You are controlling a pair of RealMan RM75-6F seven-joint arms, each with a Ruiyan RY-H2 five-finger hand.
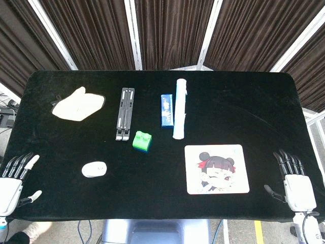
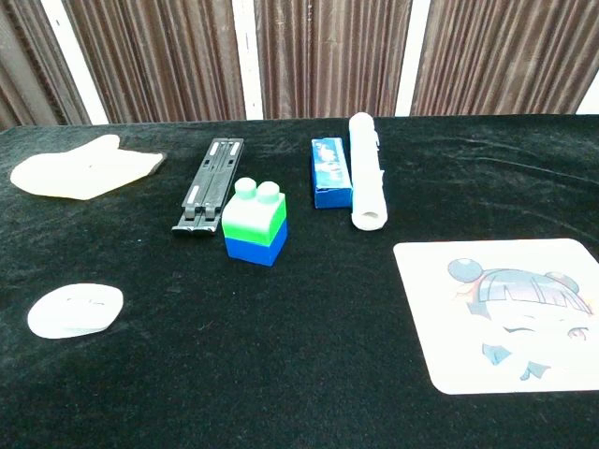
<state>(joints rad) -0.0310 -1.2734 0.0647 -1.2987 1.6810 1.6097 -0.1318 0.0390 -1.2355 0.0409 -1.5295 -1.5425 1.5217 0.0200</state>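
My left hand (image 1: 14, 180) rests open at the table's near left edge, fingers apart, holding nothing. My right hand (image 1: 293, 180) rests open at the near right edge, also holding nothing. Neither hand shows in the chest view. Nearest the left hand lies a white computer mouse (image 1: 94, 169) (image 2: 75, 311). Nearest the right hand lies a square mouse pad (image 1: 217, 169) (image 2: 510, 313) printed with a cartoon girl. A green-and-blue toy brick (image 1: 142, 141) (image 2: 255, 222) stands in the middle.
On the black table (image 1: 244, 101) lie a white glove (image 1: 77, 104) (image 2: 84, 167) at the far left, a folded black stand (image 1: 125, 113) (image 2: 209, 182), a blue box (image 1: 167, 110) (image 2: 330, 171) and a white roll (image 1: 180, 108) (image 2: 366, 169). Dark curtains hang behind.
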